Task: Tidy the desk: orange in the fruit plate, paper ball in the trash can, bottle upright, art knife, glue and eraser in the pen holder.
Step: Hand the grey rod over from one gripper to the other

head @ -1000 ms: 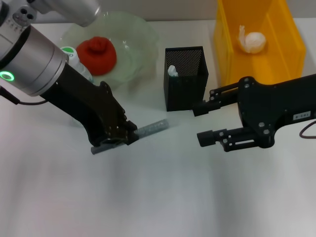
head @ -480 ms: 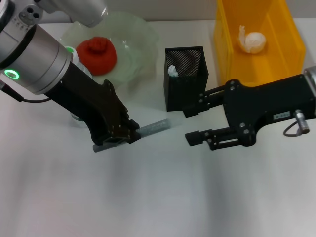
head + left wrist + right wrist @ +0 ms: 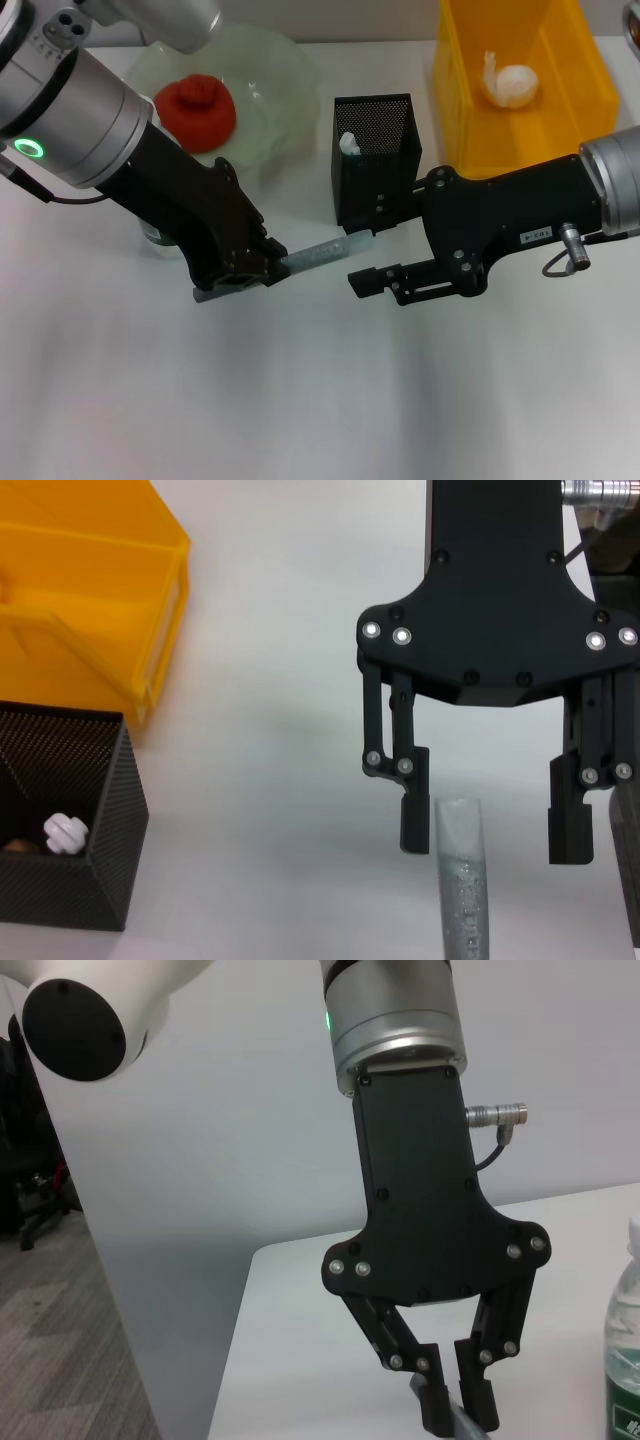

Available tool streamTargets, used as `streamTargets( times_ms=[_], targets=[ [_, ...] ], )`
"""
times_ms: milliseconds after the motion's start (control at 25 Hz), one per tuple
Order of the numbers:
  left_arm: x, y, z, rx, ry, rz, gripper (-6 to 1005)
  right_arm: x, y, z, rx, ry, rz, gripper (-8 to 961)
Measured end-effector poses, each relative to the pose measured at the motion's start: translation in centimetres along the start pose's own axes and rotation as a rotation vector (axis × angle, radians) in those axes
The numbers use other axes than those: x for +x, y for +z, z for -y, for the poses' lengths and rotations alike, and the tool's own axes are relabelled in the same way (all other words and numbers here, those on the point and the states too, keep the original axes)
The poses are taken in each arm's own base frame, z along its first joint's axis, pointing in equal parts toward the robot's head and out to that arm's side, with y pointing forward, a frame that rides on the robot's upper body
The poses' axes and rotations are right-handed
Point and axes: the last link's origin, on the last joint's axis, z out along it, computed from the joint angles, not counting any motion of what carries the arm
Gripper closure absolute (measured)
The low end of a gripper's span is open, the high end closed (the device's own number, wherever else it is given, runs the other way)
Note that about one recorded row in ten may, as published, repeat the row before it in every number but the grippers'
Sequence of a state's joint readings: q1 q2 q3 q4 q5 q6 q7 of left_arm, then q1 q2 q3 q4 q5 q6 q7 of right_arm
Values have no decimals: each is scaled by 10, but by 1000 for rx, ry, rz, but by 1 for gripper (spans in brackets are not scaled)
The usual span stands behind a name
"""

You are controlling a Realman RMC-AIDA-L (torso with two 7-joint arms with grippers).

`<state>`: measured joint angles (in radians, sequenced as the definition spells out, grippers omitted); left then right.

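Art knife (image 3: 325, 252): grey slim stick, held level above the white desk (image 3: 300, 400), in front of the pen holder (image 3: 376, 158).
Left gripper (image 3: 243, 272): fingers pinching the knife near its middle.
Right gripper (image 3: 365, 255): fingers spread, straddling the knife's free tip.
Orange (image 3: 197, 110): in the fruit plate (image 3: 285, 95).
Paper ball (image 3: 516, 84): in the trash can (image 3: 460, 120).

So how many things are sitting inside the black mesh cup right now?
2 visible in the black metal-mesh pen holder: a white capped item and a small brownish item beside it. Others may be hidden.
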<state>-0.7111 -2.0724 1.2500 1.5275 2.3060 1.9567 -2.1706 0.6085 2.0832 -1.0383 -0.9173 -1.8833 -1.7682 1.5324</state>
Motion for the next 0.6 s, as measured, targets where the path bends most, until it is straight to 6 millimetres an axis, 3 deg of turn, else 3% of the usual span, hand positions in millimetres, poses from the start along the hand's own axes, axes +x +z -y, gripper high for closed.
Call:
streamTargets(
  times_ms=[360, 600],
  targets=[
    [0, 2, 0, -1, 1, 1, 854, -1, 1, 0, 0, -2, 10, 413],
    [-1, 2, 0, -2, 1, 2, 847, -1, 3, 0, 1, -1, 8, 563]
  ],
)
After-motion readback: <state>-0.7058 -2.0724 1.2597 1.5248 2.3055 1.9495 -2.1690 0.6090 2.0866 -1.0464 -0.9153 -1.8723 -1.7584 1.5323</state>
